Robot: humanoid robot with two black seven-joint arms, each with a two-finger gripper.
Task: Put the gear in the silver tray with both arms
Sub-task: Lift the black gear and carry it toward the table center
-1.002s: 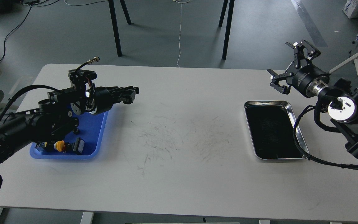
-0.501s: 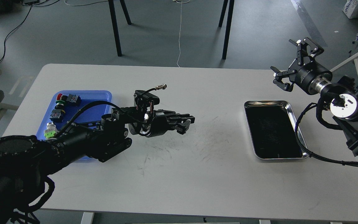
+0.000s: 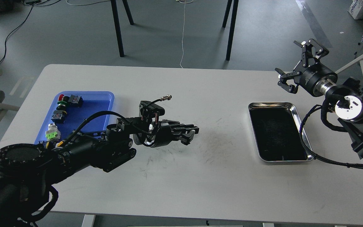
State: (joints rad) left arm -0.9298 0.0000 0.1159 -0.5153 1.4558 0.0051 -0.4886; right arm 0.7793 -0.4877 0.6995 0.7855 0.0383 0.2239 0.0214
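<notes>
The silver tray [image 3: 297,119] was seen lying flat on the right part of the white table [image 3: 181,176], its dark inside bare. The left gripper [image 3: 190,132] was stretched out over the middle of the table, pointing toward the tray but well apart from it, with scuffed tabletop between the two. Its fingers were drawn together, yet whether anything was pinched between them could not be told, since the dark prongs hid whatever might have been there; no gear could be made out anywhere. The right gripper [image 3: 298,66] was held raised beyond the far right corner of the tray, near it but not over it, with its prongs spread wide and nothing between them. A blue tray [image 3: 106,101] was found at the left of the table, behind the left arm, with several small switches and buttons [image 3: 62,107] in it.
</notes>
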